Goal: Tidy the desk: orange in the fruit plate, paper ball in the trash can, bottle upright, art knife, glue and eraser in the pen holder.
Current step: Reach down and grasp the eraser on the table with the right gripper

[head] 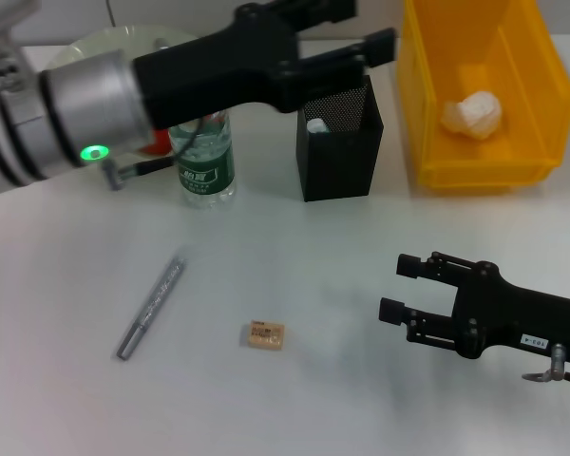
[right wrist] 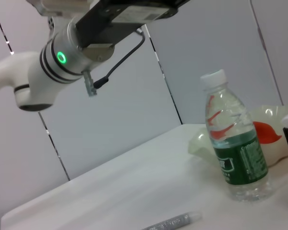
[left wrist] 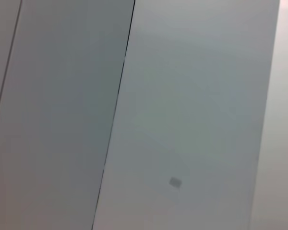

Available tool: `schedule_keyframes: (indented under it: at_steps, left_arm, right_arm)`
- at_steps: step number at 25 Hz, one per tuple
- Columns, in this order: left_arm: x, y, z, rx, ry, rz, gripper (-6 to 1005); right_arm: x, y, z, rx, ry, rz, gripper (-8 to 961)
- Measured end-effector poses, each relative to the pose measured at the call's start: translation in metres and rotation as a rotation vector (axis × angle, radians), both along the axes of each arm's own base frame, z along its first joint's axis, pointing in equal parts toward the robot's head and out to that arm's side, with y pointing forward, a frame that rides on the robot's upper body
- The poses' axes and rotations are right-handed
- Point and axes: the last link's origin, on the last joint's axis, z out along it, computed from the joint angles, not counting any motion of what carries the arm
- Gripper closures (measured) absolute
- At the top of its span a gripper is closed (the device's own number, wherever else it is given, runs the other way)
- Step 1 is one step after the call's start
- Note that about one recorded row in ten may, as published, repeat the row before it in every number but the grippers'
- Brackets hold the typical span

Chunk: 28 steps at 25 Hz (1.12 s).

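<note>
- The eraser [head: 265, 334] lies flat on the table [head: 294, 408], in the open, near the front.
- The knife [head: 151, 306], a grey stick, lies slantwise to the left of the eraser, apart from it.
- The holder [head: 339, 142] stands behind them, with something white showing inside at its rim.
- The bottle [head: 204, 157] stands upright just left of the holder; in the right wrist view it [right wrist: 234, 139] shows cap up, green label low on its body.
- The plate [head: 104, 43] sits behind the bottle, mostly hidden by the left arm; a bit of the orange [head: 156, 142] shows under that arm.
- The bin [head: 484, 90] stands right of the holder, with the paper ball [head: 472, 115] lying inside on its floor.
- The left gripper [head: 375, 33] hangs raised above the holder's top, its two black fingers apart with nothing between them.
- The right gripper [head: 394, 288] hovers low over the table to the right of the eraser, well apart from it, fingers spread and bare.
</note>
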Motion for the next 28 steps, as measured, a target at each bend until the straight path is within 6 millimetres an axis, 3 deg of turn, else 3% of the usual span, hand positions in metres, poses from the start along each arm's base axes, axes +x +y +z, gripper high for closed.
schedule_keyframes:
  at_steps: [7, 9, 13, 19, 22, 23, 24, 28]
  left_arm:
    - [-0.028, -0.010, 0.012, -0.003, -0.049, 0.011, 245]
    - [-0.028, -0.010, 0.012, -0.003, -0.049, 0.011, 208]
    - [-0.047, -0.032, 0.011, 0.020, -0.034, -0.028, 191]
    - [-0.061, -0.043, 0.009, -0.035, 0.037, -0.054, 190]
    - [-0.065, -0.045, 0.008, -0.045, 0.056, -0.049, 190]
    - [-0.065, -0.045, 0.008, -0.045, 0.056, -0.049, 190]
    - [-0.068, -0.046, 0.008, -0.052, 0.066, -0.041, 190]
    - [-0.082, -0.050, 0.012, -0.045, 0.073, 0.008, 190]
  right_arm:
    - [-0.001, 0.000, 0.003, 0.002, 0.010, 0.011, 225]
    - [-0.001, -0.001, 0.005, 0.002, 0.016, 0.014, 225]
    - [0.000, -0.003, 0.017, 0.013, 0.044, 0.022, 225]
    - [0.003, -0.005, 0.051, 0.021, 0.070, 0.003, 225]
    - [0.004, -0.008, 0.074, 0.000, 0.074, 0.008, 225]
    - [0.003, -0.010, 0.091, -0.021, 0.076, 0.010, 225]
    - [0.003, -0.010, 0.091, -0.021, 0.076, 0.010, 225]
    - [-0.003, -0.010, 0.123, -0.093, 0.094, 0.011, 225]
